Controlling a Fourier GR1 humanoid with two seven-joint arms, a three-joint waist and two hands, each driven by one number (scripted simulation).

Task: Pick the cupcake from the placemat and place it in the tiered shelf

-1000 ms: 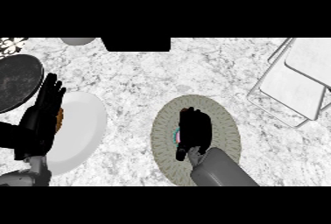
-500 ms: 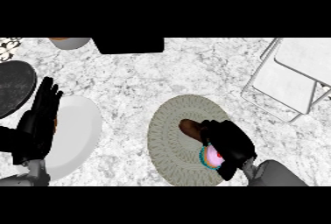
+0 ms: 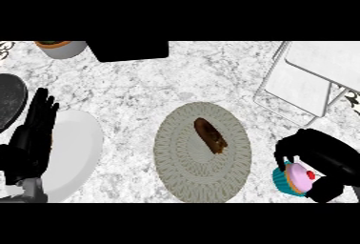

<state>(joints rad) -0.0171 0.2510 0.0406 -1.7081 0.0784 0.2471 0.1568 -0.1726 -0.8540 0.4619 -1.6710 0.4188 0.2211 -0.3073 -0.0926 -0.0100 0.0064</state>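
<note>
While the right hand (image 3: 325, 157) curls round the cupcake (image 3: 295, 177), just off the placemat (image 3: 175, 164) at its 3 o'clock, the tiered shelf (image 3: 304, 76) lies at 12 from that hand. Left hand (image 3: 32, 140) open, far at 9.

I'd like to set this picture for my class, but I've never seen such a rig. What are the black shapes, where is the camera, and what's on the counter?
The camera sits at a humanoid robot's head, looking steeply down at a marbled counter. The black shapes are its hands. The left hand rests open at the left edge, fingers up, by a white plate. The right hand, lower right, has its fingers curled round a cupcake with pink icing and a red cherry, held just off the placemat. On the oval placemat lies a brown pastry. The white tiered shelf, top right, is where the cupcake should go.
</note>
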